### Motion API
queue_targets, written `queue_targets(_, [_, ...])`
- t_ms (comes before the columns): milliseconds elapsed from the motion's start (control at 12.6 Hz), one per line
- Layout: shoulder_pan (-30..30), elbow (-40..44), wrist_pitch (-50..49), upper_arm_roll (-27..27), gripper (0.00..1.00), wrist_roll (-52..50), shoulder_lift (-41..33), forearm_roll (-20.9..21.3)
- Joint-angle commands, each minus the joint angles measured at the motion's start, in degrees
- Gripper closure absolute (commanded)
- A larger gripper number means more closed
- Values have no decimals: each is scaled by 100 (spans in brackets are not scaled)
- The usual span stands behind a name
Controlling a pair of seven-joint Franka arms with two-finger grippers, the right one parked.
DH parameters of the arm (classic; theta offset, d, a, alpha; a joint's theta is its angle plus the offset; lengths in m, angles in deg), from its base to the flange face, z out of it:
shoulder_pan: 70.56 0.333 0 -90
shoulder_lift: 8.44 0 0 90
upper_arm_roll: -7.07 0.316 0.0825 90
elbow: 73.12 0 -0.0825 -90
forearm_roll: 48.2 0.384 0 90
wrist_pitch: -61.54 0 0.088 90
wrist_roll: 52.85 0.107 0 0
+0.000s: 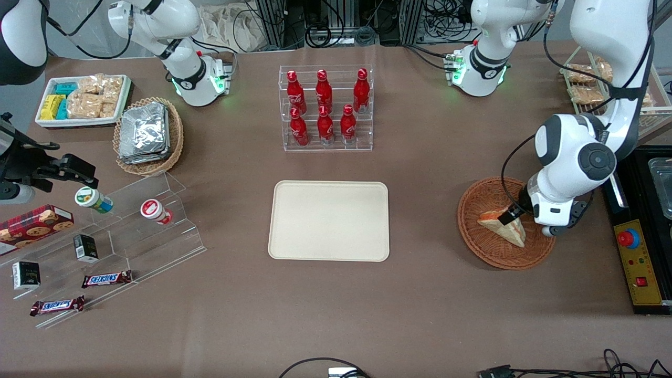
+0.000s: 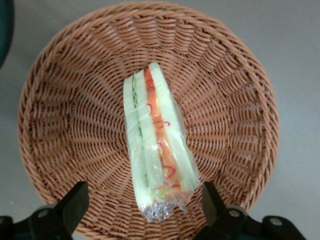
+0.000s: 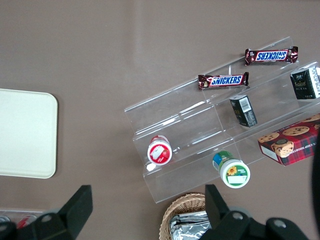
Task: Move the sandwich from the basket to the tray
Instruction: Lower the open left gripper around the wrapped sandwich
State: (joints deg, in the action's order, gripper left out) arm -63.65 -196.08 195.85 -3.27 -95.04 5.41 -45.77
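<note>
One sandwich (image 2: 157, 145), film-wrapped, light, soft and slippery, lying in the middle of the basket (image 2: 60, 100): my gripper (image 2: 145, 202) hangs spread wide over its end, best pinched gently across the bread faces, tray (image 1: 329, 220) bare.

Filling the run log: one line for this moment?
stage: pre-grasp | gripper: open, straddling wrapped triangular white-bread sandwich | sandwich: in round reddish-brown wicker basket | cream rectangular tray: bare
</note>
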Motion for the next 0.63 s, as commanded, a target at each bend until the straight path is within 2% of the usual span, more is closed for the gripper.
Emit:
queue_targets(0, [30, -96, 349, -20, 0, -316, 143, 47])
queue_targets(554, [30, 114, 816, -20, 0, -1098, 697, 29])
